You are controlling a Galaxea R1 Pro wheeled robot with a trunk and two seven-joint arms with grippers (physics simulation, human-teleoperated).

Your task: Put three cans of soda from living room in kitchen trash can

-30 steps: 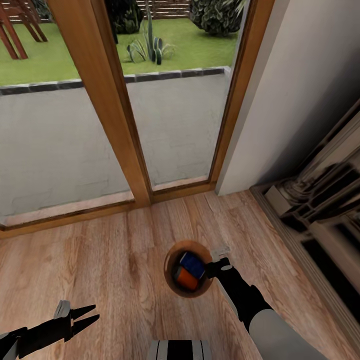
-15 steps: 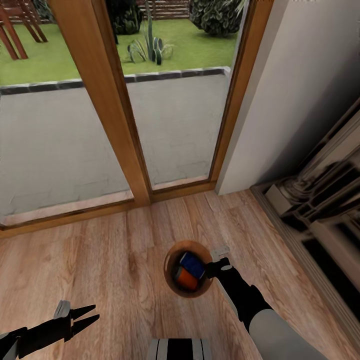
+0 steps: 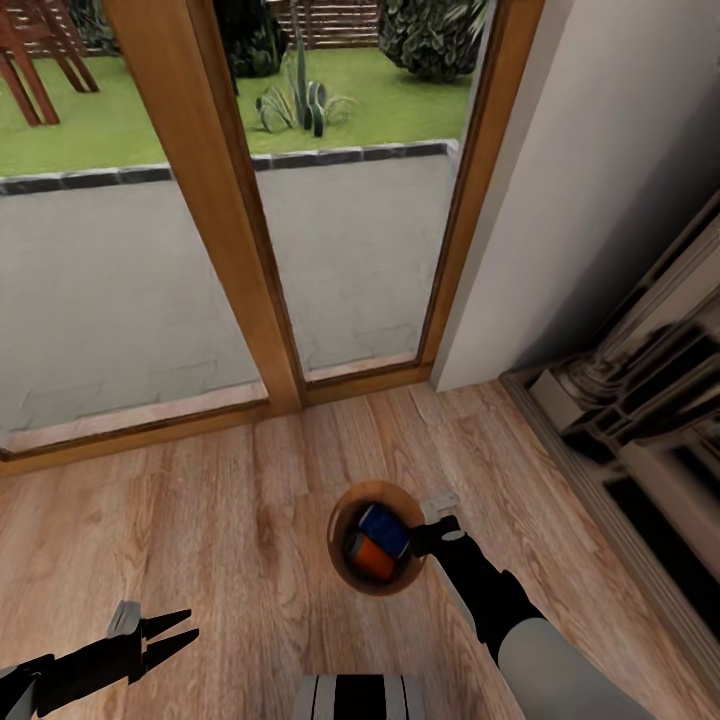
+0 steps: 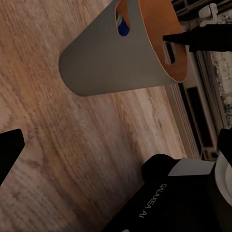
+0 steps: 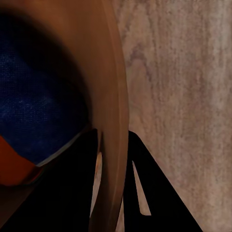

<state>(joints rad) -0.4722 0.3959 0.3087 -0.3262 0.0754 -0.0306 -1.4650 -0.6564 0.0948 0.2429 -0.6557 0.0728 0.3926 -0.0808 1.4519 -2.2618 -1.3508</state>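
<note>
while upright, tash can (image 3: 345,560) holds slanted cans (image 3: 385,530).

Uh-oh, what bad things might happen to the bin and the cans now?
The right claw pinches only the thin rim of the tash can, one finger inside and one outside, so the bin might slip free or tilt. If it tips, the blue can and the orange can lying loose inside could roll out onto the wood floor. The cabinet stands close on the right, so a swing could bump it.

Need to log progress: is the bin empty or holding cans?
Holding cans: the bin contains a blue can and an orange can; a third cannot be seen.
</note>
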